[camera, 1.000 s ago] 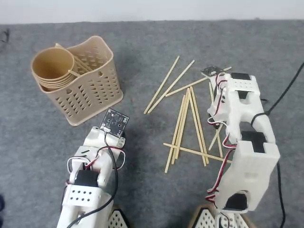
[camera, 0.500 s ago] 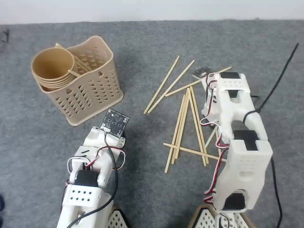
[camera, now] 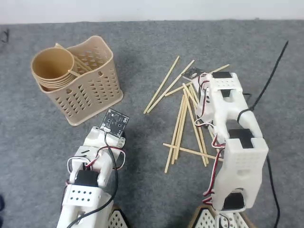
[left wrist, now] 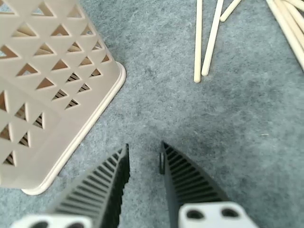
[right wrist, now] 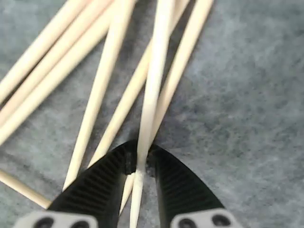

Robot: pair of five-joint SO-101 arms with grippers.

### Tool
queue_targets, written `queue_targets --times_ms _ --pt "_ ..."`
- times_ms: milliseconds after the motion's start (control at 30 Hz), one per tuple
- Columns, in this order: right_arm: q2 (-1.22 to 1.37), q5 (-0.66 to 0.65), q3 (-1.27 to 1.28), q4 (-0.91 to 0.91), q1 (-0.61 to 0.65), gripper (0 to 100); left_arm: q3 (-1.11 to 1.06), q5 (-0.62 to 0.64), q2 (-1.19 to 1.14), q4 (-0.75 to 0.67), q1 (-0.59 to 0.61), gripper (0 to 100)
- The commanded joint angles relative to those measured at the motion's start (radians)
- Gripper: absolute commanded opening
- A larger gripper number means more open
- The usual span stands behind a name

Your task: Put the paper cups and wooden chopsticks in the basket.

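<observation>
A grey carpet (camera: 137,42) lies under everything, its short nap flecked lighter and darker (the fibres show plainest close up, in the wrist views). Along the far side of the high view it meets a pale, plain strip of wall (camera: 152,9). The light is soft and even, throwing only faint, blurred shadows onto the carpet.

The high camera sits up above and looks down on both arms, the basket (camera: 90,90) and the chopsticks (camera: 180,118). Each wrist camera rides just behind its own arm's tips and looks past them from very close. Ahead of the left gripper (left wrist: 144,148) is that basket's corner; ahead of the right gripper (right wrist: 138,159), those chopsticks.
</observation>
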State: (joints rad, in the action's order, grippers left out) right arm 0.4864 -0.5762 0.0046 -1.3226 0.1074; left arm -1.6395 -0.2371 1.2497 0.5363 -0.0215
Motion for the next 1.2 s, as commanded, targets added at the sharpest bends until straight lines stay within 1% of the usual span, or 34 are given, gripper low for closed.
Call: queue_targets --times_ms 0,233,400,467,533,700,800,900,1033,1133,1167 --pt "-0.096 -0.023 -0.015 -0.022 0.031 0.7 0.008 -0.012 0.014 -0.026 -0.003 9" --pt "-0.401 -0.026 -0.015 -0.097 -0.007 0.7 0.008 -0.012 0.014 -0.026 -0.003 9" --pt "-0.661 -0.018 -0.015 -0.120 -0.004 0.7 0.008 -0.012 0.014 -0.026 -0.003 9" --pt "-0.773 -0.018 -0.023 -0.093 0.033 0.7 0.008 -0.012 0.014 -0.026 -0.003 9" --pt "-0.871 -0.017 -0.034 -0.042 0.096 0.7 0.008 -0.012 0.014 -0.026 -0.003 9" --pt "-1.050 0.072 -0.035 0.225 0.315 0.7 0.008 -0.012 0.014 -0.026 -0.003 9" --pt "-1.063 0.081 -0.037 0.369 0.449 0.7 0.008 -0.012 0.014 -0.026 -0.003 9" --pt "-1.030 0.083 -0.032 0.496 0.547 0.7 0.008 -0.012 0.014 -0.023 -0.003 9" --pt "-0.905 0.083 -0.037 0.707 0.596 0.7 0.008 -0.012 0.014 -0.021 -0.003 9" --pt "-0.733 0.080 -0.068 0.937 0.610 0.7 0.008 -0.012 0.014 -0.026 -0.005 9" --pt "-0.657 0.080 -0.110 0.974 0.615 0.7 0.008 -0.012 0.014 -0.026 -0.005 9"
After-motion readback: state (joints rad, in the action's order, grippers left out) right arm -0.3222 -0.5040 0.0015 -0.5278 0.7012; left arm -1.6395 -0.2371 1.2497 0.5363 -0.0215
